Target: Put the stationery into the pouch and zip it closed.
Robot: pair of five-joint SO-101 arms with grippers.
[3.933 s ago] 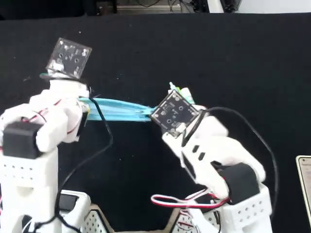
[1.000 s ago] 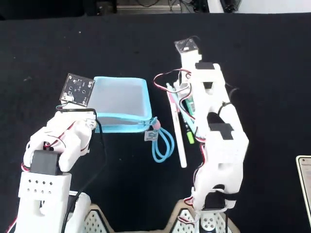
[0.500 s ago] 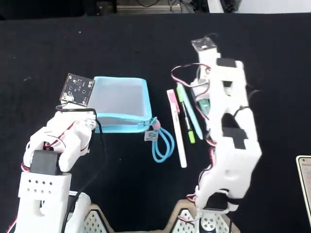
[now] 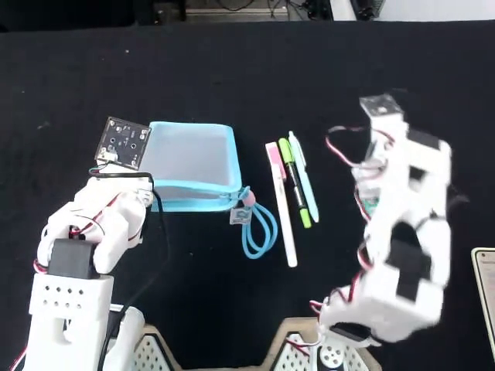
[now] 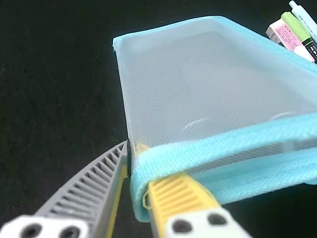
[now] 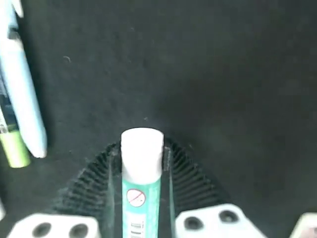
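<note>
Well, the translucent pouch (image 4: pixel 189 164) lies flat on the bench (image 4: pixel 193 69), three pens (image 4: pixel 292 182) nearby; the left hand (image 5: pixel 132 157) pinches its edge, while the right hand (image 6: pixel 142 148) clamps a teal pen (image 6: pixel 141 194).

Soft, even light from above leaves the black tabletop (image 4: pixel 232 69) flat and dark with hardly a shadow on it, while the pale pouch (image 5: pixel 208 84) carries a dull sheen across its mesh face and the white cap of the tube (image 6: pixel 142 148) glares almost blank.
</note>
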